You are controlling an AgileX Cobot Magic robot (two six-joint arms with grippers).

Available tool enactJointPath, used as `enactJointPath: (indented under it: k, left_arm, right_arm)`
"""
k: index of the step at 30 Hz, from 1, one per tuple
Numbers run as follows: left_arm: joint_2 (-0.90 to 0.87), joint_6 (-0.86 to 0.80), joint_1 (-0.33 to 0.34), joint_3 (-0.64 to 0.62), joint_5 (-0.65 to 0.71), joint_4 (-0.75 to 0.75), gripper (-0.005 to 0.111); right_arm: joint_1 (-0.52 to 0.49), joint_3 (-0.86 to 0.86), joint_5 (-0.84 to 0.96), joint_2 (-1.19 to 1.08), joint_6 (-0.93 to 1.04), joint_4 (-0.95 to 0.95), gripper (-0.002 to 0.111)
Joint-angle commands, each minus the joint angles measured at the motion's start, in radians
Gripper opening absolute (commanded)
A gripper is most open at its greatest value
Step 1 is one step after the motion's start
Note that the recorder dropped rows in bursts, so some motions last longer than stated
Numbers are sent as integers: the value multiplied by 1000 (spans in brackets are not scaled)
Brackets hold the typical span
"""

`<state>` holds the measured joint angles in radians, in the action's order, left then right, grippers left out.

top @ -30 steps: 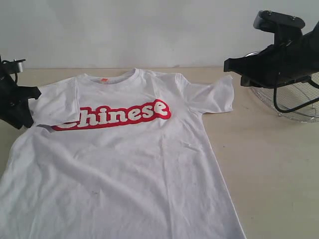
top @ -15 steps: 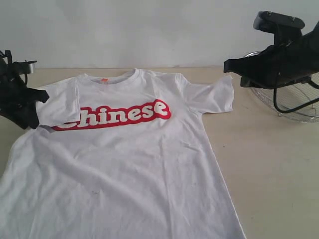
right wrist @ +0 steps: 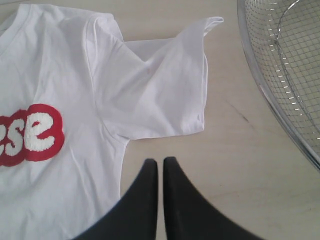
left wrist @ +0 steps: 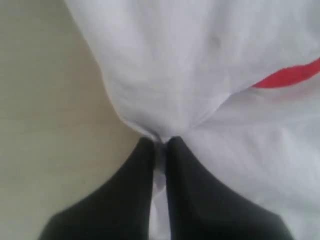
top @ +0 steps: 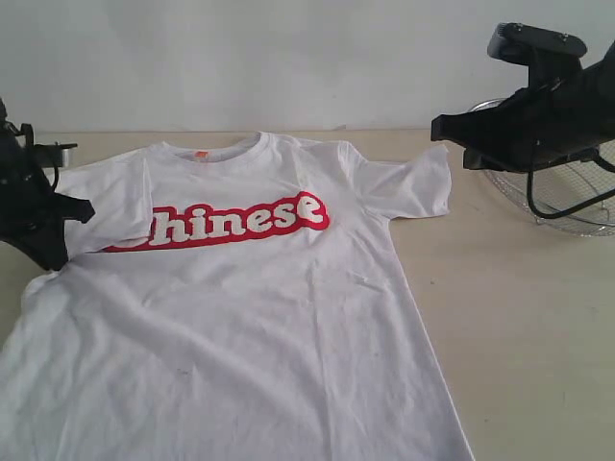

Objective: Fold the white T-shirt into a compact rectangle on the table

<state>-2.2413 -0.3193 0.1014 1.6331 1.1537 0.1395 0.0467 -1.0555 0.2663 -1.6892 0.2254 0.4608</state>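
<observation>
The white T-shirt (top: 250,317) lies face up on the table (top: 519,317), red "Chinese" lettering (top: 231,223) across the chest. Its left sleeve is folded inward over the start of the lettering. My left gripper (top: 65,213) sits at that sleeve's edge and is shut on a pinch of the white cloth (left wrist: 160,100), which bunches between its fingers (left wrist: 132,185). My right gripper (top: 442,125) hovers above the table beside the flat right sleeve (right wrist: 165,95), shut, with nothing between its fingertips (right wrist: 150,172).
A silver wire-mesh basket (top: 567,197) stands at the back right behind the right arm, its rim (right wrist: 280,85) close to the right sleeve. The shirt's hem runs off the front of the exterior view. Bare tabletop shows right of the shirt.
My left gripper has closed on the folded left sleeve and dropped slightly, drawing the sleeve edge a little outward. The right arm has not moved.
</observation>
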Motion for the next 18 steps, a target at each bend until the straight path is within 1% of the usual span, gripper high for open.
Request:
enactJointPath:
  k: [1,7,15,18]
  left_arm:
    - [4,13,-5,-5,6,-36,5]
    - [6,60,-5,-5,6,-112,5]
    - [6,82,-3,-5,14,-166,5]
    - [6,82,9,-5,19,-166,5]
  right_arm:
    - [-5,-4,-2,4,-2,0,0]
    - [-5,-4,-9,4,-2,0,0]
    - [-5,-4,-11,4,2,0,0]
    - [-5,-4,-11,4,2,0,0]
